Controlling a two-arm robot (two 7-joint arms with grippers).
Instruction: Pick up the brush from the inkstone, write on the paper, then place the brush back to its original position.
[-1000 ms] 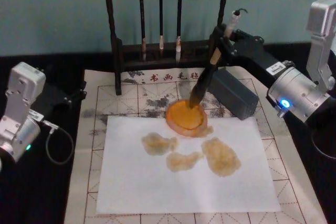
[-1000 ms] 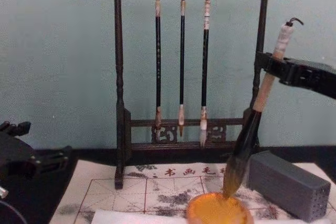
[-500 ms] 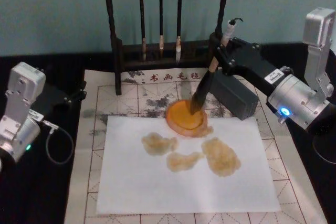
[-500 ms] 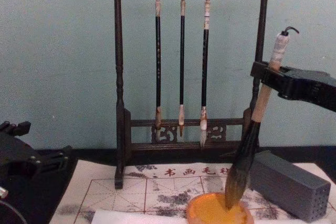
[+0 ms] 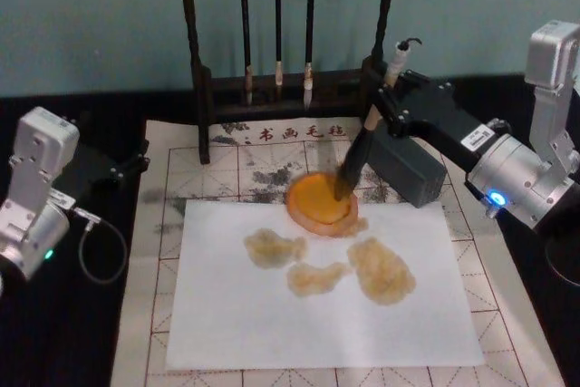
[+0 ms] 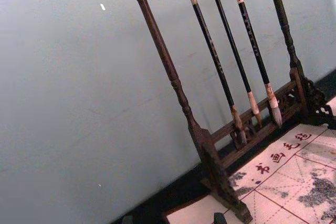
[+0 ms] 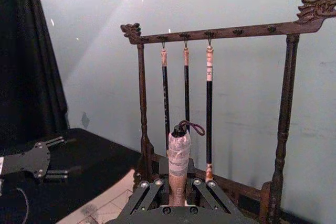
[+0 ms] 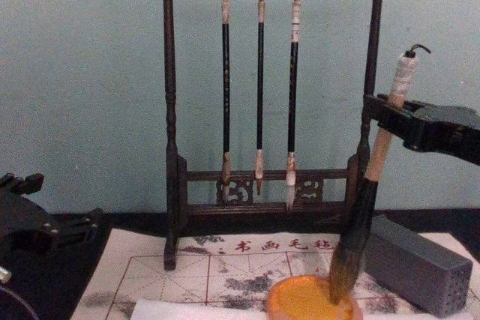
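The right gripper (image 5: 376, 113) reaches in from the right of the inkstone (image 5: 306, 204). Its jaws are closed on the pale upper handle of the brush (image 5: 355, 156), just below the whitish cap with the loop. I think this high grip keeps the gripper away from the ink while the bristles go down. The brush leans, with its cap behind and to the right of the inkstone and its bushy tip inside the dish, on the right part. Whether the tip rests on the bottom, I cannot tell. The paper (image 5: 272, 324), just in front of the inkstone, carries yellow-brown blots (image 5: 381, 269), so I judge that the brush has been used already and is being dipped for more ink. A grey block (image 5: 408, 169) lies just right of the inkstone. The left gripper (image 5: 122, 167) is parked well to the left of the inkstone.
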